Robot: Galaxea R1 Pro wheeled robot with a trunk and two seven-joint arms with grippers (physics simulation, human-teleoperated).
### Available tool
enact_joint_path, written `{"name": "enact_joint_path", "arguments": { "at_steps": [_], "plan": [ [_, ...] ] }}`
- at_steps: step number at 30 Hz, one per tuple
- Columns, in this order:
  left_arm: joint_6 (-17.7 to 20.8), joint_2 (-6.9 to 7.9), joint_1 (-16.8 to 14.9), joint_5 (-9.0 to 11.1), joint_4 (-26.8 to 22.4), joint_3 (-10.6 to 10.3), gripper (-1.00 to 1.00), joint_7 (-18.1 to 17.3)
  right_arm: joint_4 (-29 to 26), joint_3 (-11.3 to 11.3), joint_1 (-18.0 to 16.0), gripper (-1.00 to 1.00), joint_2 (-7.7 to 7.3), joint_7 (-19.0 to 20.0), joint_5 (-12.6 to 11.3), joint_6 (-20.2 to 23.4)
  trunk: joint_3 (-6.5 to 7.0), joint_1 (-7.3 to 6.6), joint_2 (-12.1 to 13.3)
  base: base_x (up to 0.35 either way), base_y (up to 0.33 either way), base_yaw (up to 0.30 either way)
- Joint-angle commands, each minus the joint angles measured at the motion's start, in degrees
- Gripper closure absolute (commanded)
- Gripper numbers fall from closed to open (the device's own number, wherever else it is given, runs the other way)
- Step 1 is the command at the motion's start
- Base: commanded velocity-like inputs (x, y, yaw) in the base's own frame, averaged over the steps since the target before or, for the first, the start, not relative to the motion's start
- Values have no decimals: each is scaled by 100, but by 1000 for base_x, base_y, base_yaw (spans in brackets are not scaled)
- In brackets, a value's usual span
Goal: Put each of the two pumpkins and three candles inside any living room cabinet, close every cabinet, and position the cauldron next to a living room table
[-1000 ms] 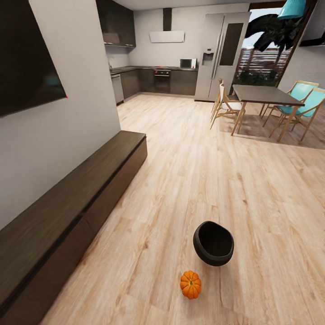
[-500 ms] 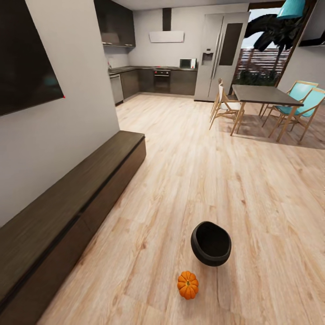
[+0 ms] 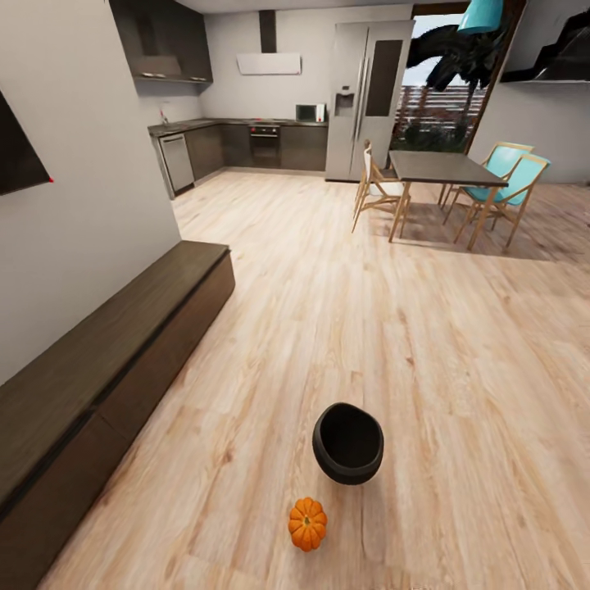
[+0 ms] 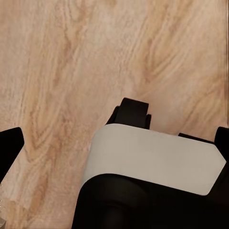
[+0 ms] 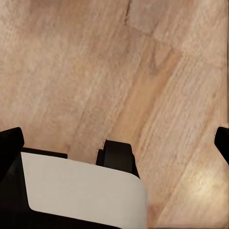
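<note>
Orange and ribbed, one small round pumpkin (image 3: 307, 524) sits on the pale wood floor (image 3: 459, 369) near the bottom centre of the head view, its short dark stem pointing up. Just above it in the frame, close but apart, stands the cauldron (image 3: 347, 442), a rounded black pot with a wide open mouth and a dark hollow inside. Along the left edge runs the cabinet (image 3: 106, 360), a long low dark-brown wood unit set against a grey wall, its flat fronts all shut flush. A corner of a dark screen (image 3: 18, 156) hangs on that wall at the upper left.

At the upper right of the frame a dark dining table (image 3: 438, 168) stands with pale wood chairs (image 3: 373, 187) on its left and turquoise chairs (image 3: 506, 182) on its right, well apart from the cauldron. Behind it rises a tall steel fridge (image 3: 365, 98), and dark kitchen units (image 3: 246, 146) line the back wall at upper centre.

Each wrist view looks down on bare floor planks past a white and black part of the robot's body. In the left wrist view black tips of the left tool (image 4: 114, 143) show at the two side edges; in the right wrist view the right tool (image 5: 114, 140) shows the same. Both tools are spread wide apart and hold nothing.
</note>
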Motion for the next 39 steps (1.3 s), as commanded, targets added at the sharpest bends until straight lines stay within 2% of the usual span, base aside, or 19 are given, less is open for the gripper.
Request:
{"name": "enact_joint_path", "arguments": {
  "at_steps": [1, 39],
  "plan": [
    [0, 0, 0, 0, 0, 0, -100, 0, 0, 0, 0, -100, 0, 1, -1, 0, -3, 0, 0, 15, -30, -275],
    [-8, 4, 1, 0, 0, 0, -100, -9, 0, 0, 0, -100, -9, 3, -16, -5, -77, 0, 0, 1, -1, -282]
  ]
}}
